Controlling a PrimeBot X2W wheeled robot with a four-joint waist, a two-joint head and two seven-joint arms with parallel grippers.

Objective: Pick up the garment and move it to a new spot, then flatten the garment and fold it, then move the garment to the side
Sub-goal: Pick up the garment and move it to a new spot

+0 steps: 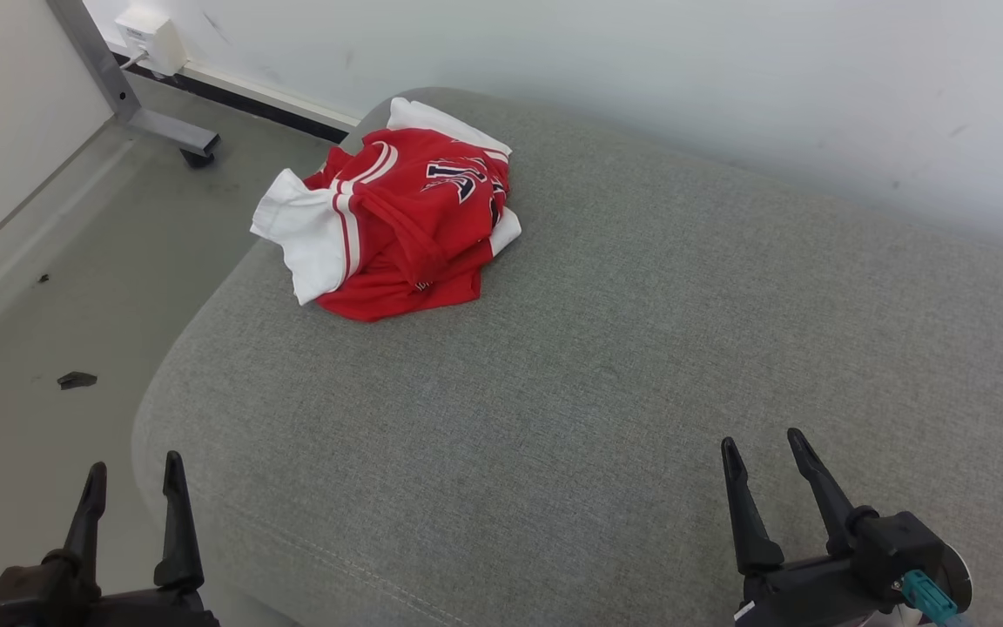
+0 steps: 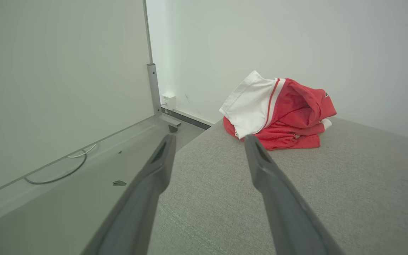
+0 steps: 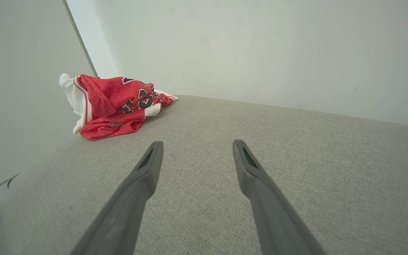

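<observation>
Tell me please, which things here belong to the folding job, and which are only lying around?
For the job: red and white garment; grey cushion under it; left gripper and right gripper, both open.

Just lying about: dark scrap on the floor; wheeled metal leg; white wall box.

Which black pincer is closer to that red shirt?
The left pincer, on the same side as the shirt, at the cushion edge; the right pincer is farther across.
</observation>
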